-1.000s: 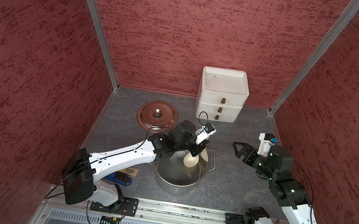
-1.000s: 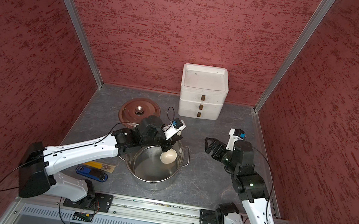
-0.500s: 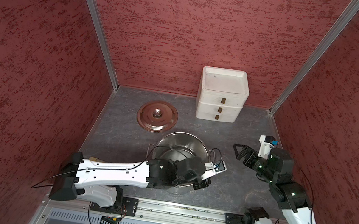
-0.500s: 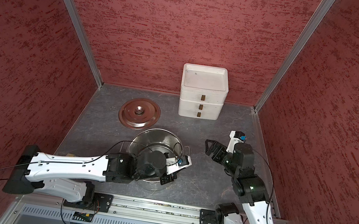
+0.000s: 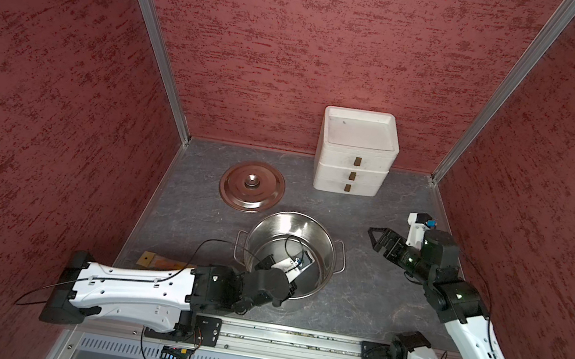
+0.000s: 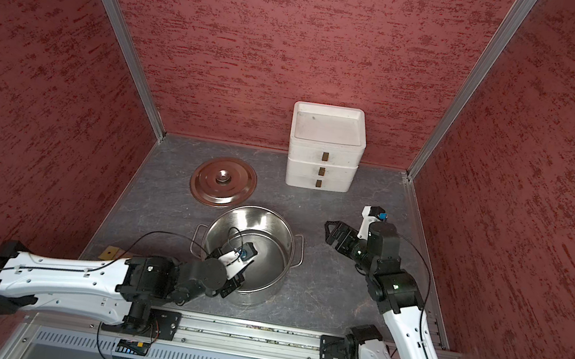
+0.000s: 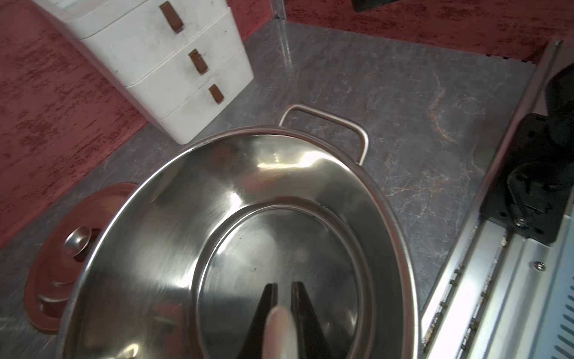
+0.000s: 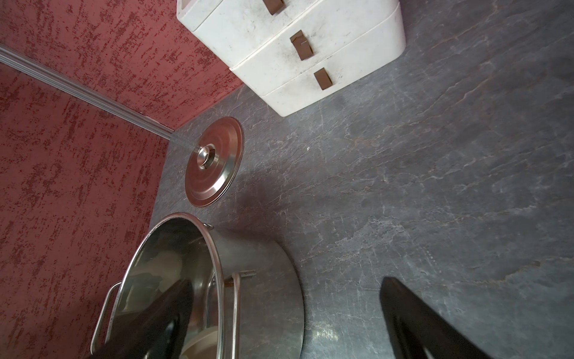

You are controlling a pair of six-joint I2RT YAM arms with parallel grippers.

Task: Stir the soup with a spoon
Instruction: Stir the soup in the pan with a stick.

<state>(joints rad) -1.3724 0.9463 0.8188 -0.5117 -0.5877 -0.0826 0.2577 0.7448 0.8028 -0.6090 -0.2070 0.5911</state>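
Between the left fingers point(image 7: 269, 298), which clamp together on it, sits the blurred cream handle of the spoon point(image 7: 279, 329); its bowl cannot be made out. Just past their tips lies the steel floor of the pot point(image 7: 174, 192), with the lid point(image 7: 56, 279) flat on the worktop point(image 7: 403, 108) beyond. Well apart from them, beside the pot, the right fingers point(image 5: 373, 239) hang spread wide and empty, drawers point(image 5: 353, 167) farther ahead.

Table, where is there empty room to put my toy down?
Bare tabletop lies between the steel pot, the front rail and the right arm. Another patch sits between the pot lid, the white drawer unit and the pot. Crowded: front left, where the left arm reaches over the pot.
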